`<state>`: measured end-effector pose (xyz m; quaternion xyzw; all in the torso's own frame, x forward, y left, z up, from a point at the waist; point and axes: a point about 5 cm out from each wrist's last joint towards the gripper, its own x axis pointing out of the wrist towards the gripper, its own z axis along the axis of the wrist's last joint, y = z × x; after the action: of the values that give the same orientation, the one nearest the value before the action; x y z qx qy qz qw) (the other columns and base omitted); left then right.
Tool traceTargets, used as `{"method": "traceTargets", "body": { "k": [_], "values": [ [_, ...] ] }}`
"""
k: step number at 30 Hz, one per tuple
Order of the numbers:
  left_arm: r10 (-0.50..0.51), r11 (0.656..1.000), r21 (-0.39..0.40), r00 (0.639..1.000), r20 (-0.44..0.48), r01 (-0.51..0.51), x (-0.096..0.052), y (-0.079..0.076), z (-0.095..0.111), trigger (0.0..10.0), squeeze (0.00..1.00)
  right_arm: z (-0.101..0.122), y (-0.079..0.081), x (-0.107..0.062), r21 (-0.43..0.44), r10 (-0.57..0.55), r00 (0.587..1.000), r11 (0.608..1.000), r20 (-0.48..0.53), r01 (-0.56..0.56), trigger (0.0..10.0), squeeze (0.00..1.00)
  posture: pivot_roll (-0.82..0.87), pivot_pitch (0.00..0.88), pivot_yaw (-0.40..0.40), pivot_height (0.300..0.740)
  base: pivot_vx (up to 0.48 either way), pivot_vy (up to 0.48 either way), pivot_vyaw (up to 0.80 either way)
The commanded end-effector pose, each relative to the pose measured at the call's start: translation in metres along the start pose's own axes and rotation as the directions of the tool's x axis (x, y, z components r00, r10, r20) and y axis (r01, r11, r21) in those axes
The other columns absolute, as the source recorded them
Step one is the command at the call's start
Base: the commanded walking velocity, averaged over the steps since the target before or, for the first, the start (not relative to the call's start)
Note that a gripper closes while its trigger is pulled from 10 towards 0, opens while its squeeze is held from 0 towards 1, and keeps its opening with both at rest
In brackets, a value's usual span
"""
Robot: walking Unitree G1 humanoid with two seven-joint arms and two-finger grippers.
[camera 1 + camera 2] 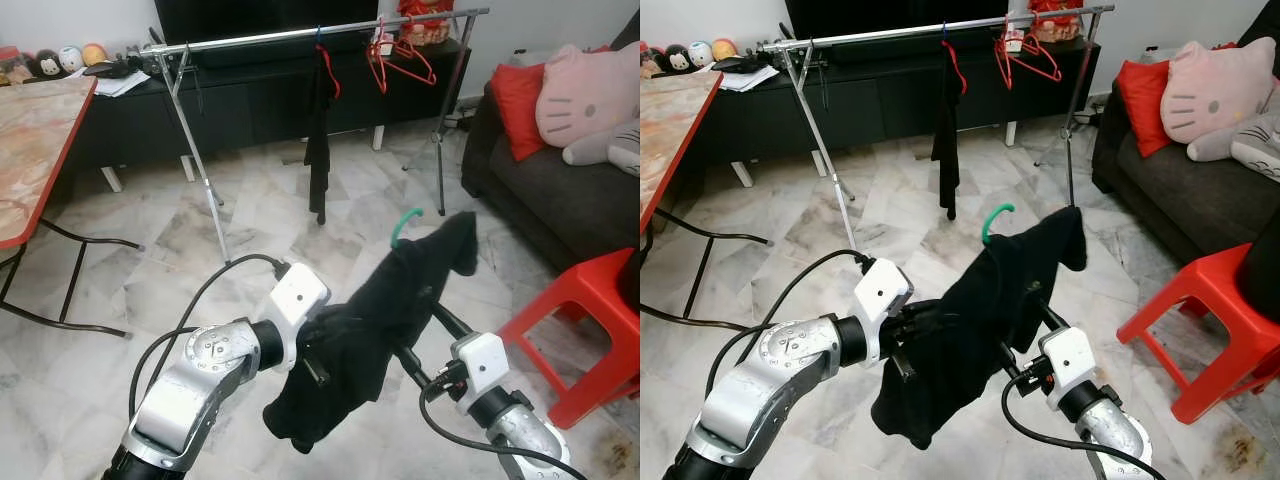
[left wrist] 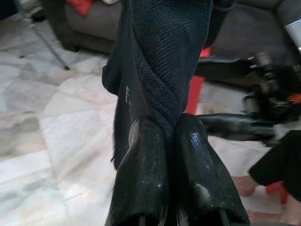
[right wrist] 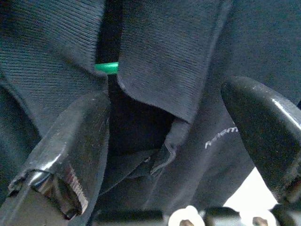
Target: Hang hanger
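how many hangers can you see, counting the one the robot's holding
At least 4: a green hanger inside the black garment held by the left gripper, one red hanger carrying dark clothing on the rail, and a bunch of about two empty red hangers further right. Overlap may hide more.

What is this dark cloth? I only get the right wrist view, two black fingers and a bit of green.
Observer: It's a black garment on a green hanger, in front of the open right tool. The hanger's hook pokes up above the cloth.
Operator: Is the other arm helping?
Observer: Yes, the left tool is shut on a fold of the garment.
Operator: Where could it hang?
Observer: A metal rail stands ahead, carrying red hangers and another dark garment.
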<state>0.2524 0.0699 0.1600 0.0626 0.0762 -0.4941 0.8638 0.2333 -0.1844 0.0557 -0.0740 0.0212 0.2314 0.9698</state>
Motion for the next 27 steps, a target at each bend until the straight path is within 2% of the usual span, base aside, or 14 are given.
{"method": "traceTargets", "body": {
  "k": [1, 16, 24, 27],
  "values": [
    [-0.05, 0.998, 0.033, 0.998, 0.042, 0.049, 0.002, -0.005, 0.014, 10.0, 0.0, 0.0, 0.001, 0.002, -0.007, -0.003, 1.0, 1.0, -0.019, 0.003, 10.0, 0.0, -0.04, 0.0, -0.004, 0.74, 0.0, 0.0, 0.0],
    [-0.083, 0.996, 0.028, 0.996, 0.039, 0.082, 0.002, -0.007, 0.016, 10.0, 0.0, -0.007, -0.004, 0.013, -0.012, -0.127, 0.987, 0.992, -0.096, 0.127, 10.0, 0.0, -0.03, 0.0, -0.009, 0.74, 0.0, 0.0, 0.0],
    [-0.076, 0.997, 0.021, 0.996, 0.037, 0.075, 0.0, -0.008, 0.015, 10.0, 0.0, -0.013, 0.002, 0.013, -0.017, -0.109, 0.985, 0.994, -0.132, 0.108, 10.0, 0.0, -0.03, 0.0, -0.013, 0.74, 0.0, 0.0, 0.0],
    [-0.073, 0.997, 0.022, 0.997, 0.035, 0.072, 0.0, -0.008, 0.014, 10.0, 0.0, -0.017, 0.0, 0.013, -0.023, -0.142, 0.979, 0.99, -0.145, 0.14, 10.0, 0.0, -0.03, 0.0, -0.012, 0.74, 0.0, 0.0, 0.0]
  ]
}}
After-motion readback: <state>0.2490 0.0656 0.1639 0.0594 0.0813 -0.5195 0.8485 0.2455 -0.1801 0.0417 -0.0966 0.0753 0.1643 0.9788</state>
